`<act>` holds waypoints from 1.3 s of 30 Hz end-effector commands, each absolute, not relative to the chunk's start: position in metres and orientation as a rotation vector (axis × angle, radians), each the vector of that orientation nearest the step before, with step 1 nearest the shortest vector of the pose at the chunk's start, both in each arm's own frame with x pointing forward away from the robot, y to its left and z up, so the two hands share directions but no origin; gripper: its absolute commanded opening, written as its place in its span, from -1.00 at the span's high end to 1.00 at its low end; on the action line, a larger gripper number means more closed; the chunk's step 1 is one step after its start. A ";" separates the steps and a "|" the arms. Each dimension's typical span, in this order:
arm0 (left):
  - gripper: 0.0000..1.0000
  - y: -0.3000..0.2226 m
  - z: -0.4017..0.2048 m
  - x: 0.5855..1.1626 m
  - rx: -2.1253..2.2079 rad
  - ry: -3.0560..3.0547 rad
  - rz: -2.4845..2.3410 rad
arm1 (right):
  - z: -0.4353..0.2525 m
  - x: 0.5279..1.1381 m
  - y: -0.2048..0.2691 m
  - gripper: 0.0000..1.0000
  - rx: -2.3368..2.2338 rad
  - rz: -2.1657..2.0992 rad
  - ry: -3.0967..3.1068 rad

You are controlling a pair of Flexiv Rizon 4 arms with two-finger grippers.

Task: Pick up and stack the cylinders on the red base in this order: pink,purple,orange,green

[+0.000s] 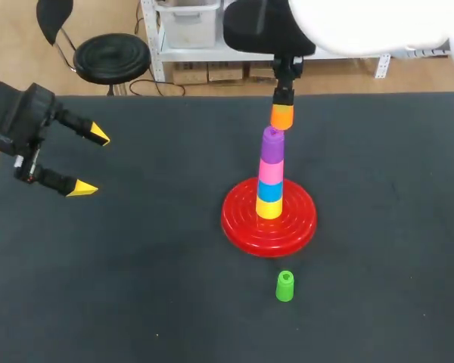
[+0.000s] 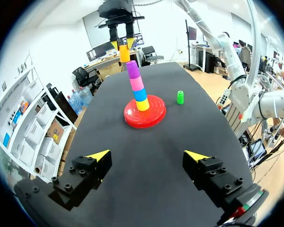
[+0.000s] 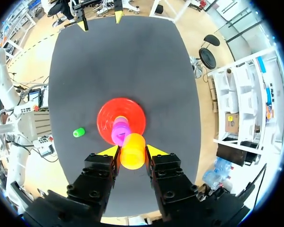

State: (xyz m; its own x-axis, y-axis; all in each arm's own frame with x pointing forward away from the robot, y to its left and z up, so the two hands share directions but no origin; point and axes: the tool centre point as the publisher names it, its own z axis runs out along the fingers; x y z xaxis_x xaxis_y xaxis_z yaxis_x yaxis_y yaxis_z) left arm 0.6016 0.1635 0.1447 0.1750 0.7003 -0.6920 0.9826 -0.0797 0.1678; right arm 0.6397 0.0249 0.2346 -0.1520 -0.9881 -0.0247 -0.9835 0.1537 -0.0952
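Clamped on the orange cylinder (image 1: 281,116) just above the purple cylinder (image 1: 272,145) on the red base (image 1: 242,223), the right gripper (image 3: 131,150) likely needs a centred lowering next, while the left gripper (image 1: 91,162) gapes empty at the left edge of the worktop (image 1: 136,302).

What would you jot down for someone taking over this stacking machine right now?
Left pincer: open, empty, off to the side.
Right pincer: shut on the orange cylinder, just above the purple cylinder.
Done: pink cylinder and purple cylinder are in the stack on the red base.
Left: seat the orange one, then fetch the green cylinder from the table near the base.
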 end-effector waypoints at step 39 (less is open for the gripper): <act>-1.00 0.165 0.144 0.601 1.843 1.580 -0.592 | 0.230 0.631 0.037 1.00 -2.064 -0.002 2.316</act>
State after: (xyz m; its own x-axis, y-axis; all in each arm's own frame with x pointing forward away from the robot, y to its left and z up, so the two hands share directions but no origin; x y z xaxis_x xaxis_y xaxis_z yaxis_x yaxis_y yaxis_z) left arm 0.6016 0.1635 0.1447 0.1750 0.7004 -0.6920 0.9826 -0.0796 0.1678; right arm 0.6282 0.0378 0.2305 -0.1142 -0.9931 -0.0281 -0.9926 0.1152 -0.0385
